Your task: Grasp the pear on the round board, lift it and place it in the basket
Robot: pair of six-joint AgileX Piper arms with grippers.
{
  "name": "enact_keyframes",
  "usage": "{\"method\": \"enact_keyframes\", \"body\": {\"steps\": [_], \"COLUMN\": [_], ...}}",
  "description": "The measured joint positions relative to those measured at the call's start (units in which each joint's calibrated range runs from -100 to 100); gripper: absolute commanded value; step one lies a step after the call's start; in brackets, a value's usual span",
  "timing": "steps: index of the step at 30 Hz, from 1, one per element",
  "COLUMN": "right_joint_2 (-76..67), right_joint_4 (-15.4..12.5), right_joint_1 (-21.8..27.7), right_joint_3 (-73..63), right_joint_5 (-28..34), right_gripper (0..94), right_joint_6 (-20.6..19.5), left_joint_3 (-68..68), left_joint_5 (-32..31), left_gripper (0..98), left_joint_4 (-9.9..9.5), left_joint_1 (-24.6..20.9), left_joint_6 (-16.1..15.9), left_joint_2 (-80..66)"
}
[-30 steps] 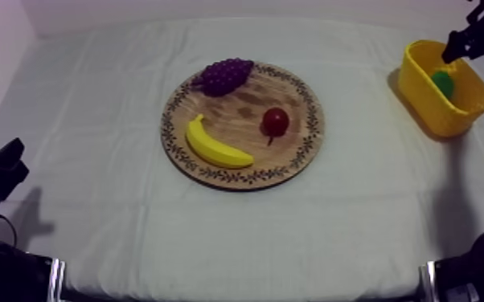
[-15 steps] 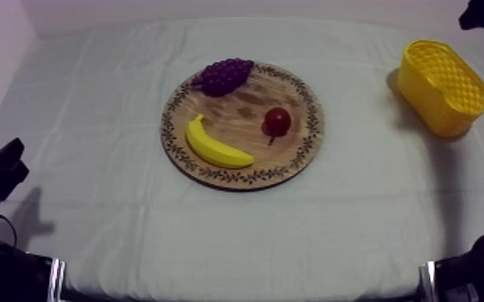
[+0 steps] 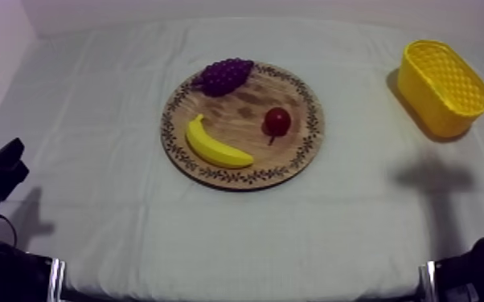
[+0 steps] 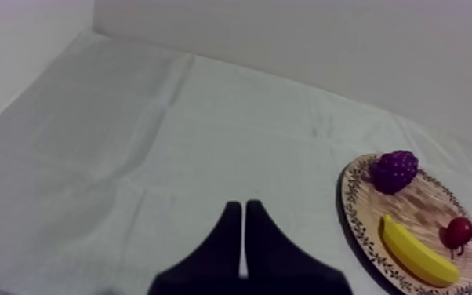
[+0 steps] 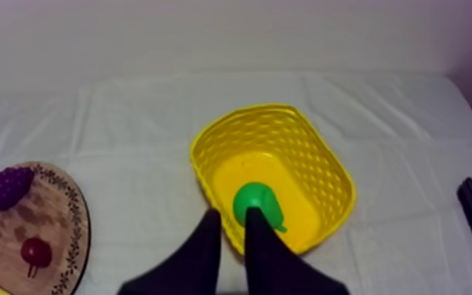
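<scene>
Across the cloth-covered worktop [image 3: 116, 120], the wooden board [image 3: 237, 108] sits at the centre and the yellow basket [image 5: 302, 149] stands well apart at the right side, within the right arm's reach. The board carries a banana [image 3: 215, 147], a bunch of grapes [image 3: 225, 75] and a small red fruit [image 3: 276, 120], none of them wanted by the job. The pear [image 5: 256, 205] lies on the basket's floor, so delivery looks complete. The right claw [image 5: 232, 213] hangs high, drawn back clear of the basket, fingers slightly parted and grasping nothing. The left claw [image 4: 243, 205] rests clenched on nothing beside the board, apparently not needed.
</scene>
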Motion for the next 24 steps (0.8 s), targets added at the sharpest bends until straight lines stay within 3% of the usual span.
{"method": "enact_keyframes", "body": {"steps": [10,14,18,24], "right_joint_2": [-23.16,-30.79,-37.25,-44.59], "right_joint_4": [5.31,5.71,4.54,3.95], "right_joint_1": [-3.36,-4.58,-5.29,-5.89], "right_joint_3": [27.31,38.42,47.61,54.55], "right_joint_5": [-17.18,-21.22,-21.44,-17.04], "right_gripper": [0.8,0.6,0.6,0.4], "right_joint_6": [-4.48,-4.70,-4.05,-5.05], "left_joint_3": [0.00,0.00,0.00,0.00], "left_joint_5": [0.00,0.00,0.00,0.00], "left_gripper": [0.1,0.1,0.1,0.1], "left_joint_4": [0.00,0.00,0.00,-0.05], "left_joint_1": [0.00,0.00,0.00,0.00], "left_joint_6": [0.00,0.00,0.00,0.00], "left_joint_2": [0.00,0.00,0.00,0.00]}}
